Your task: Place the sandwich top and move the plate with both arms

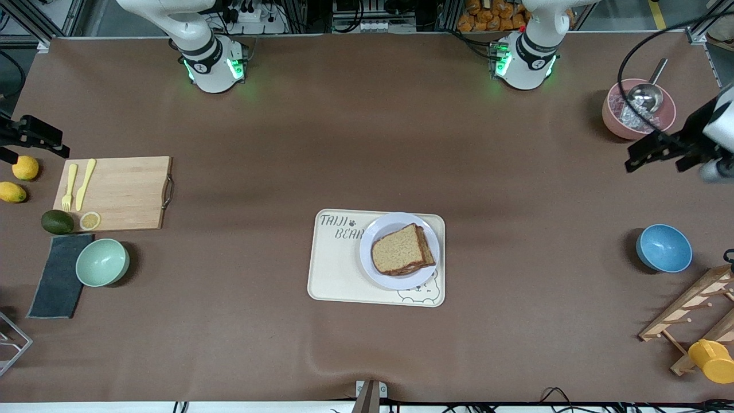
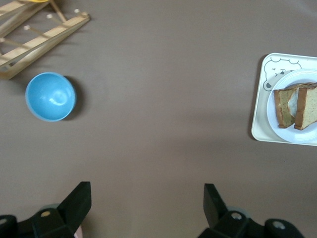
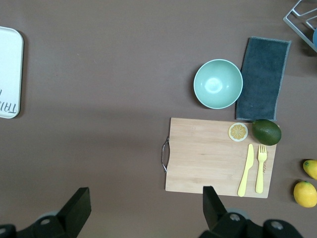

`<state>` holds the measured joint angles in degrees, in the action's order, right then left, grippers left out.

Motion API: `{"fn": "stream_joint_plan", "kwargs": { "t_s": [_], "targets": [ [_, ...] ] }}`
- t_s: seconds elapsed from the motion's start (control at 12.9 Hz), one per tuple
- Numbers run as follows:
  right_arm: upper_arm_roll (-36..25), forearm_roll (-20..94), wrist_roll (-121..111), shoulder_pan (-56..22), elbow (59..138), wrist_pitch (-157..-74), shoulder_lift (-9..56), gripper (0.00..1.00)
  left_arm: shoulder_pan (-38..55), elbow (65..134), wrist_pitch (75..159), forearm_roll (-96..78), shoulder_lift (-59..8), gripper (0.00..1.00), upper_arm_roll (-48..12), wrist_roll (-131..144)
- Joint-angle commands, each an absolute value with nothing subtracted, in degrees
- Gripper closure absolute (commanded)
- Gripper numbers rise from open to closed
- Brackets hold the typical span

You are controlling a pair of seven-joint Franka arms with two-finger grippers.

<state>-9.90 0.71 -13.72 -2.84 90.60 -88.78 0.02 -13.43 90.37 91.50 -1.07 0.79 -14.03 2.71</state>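
The left pincer [image 1: 654,150] hangs in the air over the tabletop's left-arm end, fingers [image 2: 77,201] spread wide, holding nothing. The right pincer [image 1: 34,137] hangs over the right-arm end, fingers [image 3: 77,206] likewise spread and empty. The left arm is moving; the right arm waits.

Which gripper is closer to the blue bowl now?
Left. The left gripper hangs above the table near the blue bowl; the right gripper is at the table's other end, by the cutting board.

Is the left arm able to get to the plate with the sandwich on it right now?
Probably yes. The left pincer hangs open over bare table at its own end, near the blue bowl. Nothing stands between it and the plate, which sits on the bear tray with its rim showing.
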Motion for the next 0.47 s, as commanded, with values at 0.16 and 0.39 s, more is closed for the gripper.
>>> {"fn": "stream_joint_plan", "kwargs": {
  "t_s": [0.16,0.39],
  "targets": [
    [-3.7,0.6,-8.1,0.8,90.4,-86.2,-0.4,0.00,-14.3,91.4,88.9,0.1,5.4,0.00,-14.5,3.8],
    [-3.8,0.6,-8.3,0.8,90.4,-86.2,-0.5,0.00,-14.3,90.4,88.6,-0.6,5.4,0.00,-14.7,3.6]
  ]
}}
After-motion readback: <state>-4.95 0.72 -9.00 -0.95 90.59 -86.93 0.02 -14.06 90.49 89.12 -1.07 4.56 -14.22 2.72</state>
